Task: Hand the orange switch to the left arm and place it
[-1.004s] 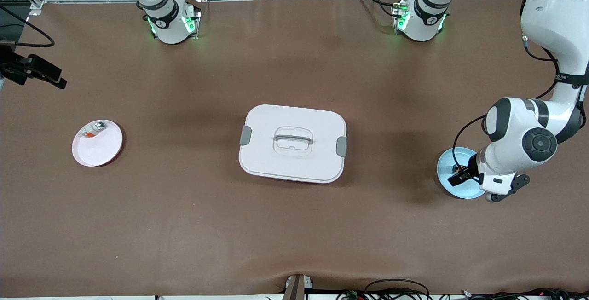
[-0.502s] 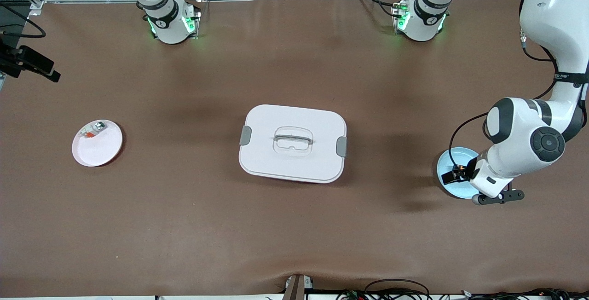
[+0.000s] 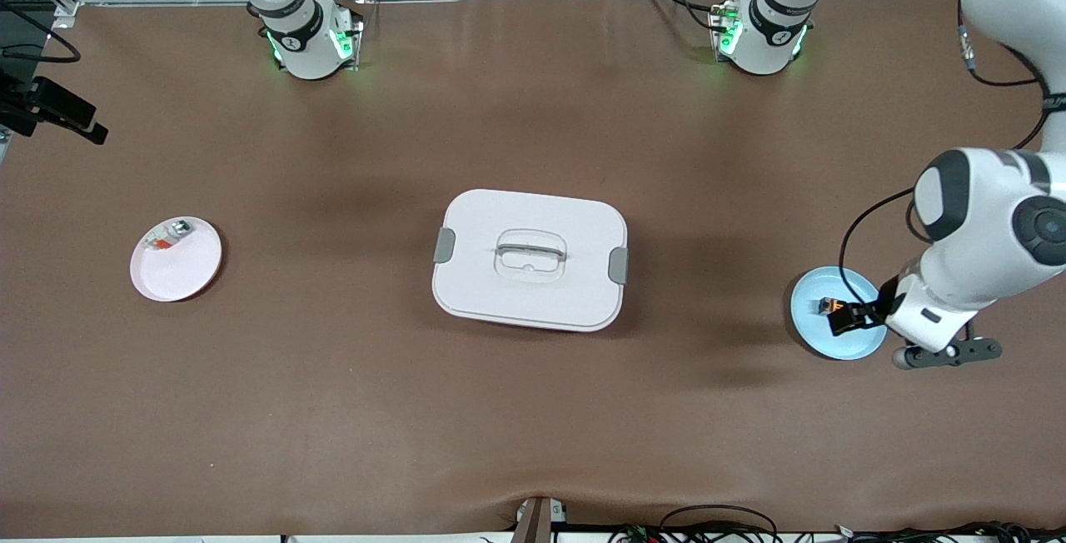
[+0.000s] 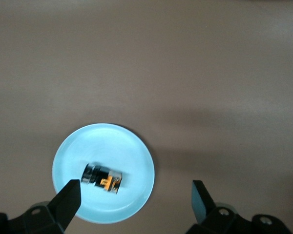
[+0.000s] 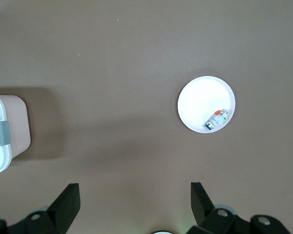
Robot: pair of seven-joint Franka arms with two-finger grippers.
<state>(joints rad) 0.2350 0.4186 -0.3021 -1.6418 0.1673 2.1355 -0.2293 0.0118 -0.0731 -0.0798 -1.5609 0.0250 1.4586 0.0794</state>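
Meanwhile, both spread tools, left [image 4: 132, 195] and right [image 5: 132, 197], hover; stubby cylindrical orange switch [image 4: 103, 177] lies on glossy round plate [image 4: 132, 146].

Two round plates lie on the brown bench [image 3: 533, 410]: one pale blue plastic plate [image 3: 812, 328] and one pink plastic plate [image 3: 187, 272]. One large white rounded-rectangular plastic box with two grey side clips [image 3: 530, 258]. One small black-and-orange switch [image 4: 103, 177]. One small silver-and-clear piece with a red bit [image 3: 169, 236]. Two white robot arms, each with one black pincer.
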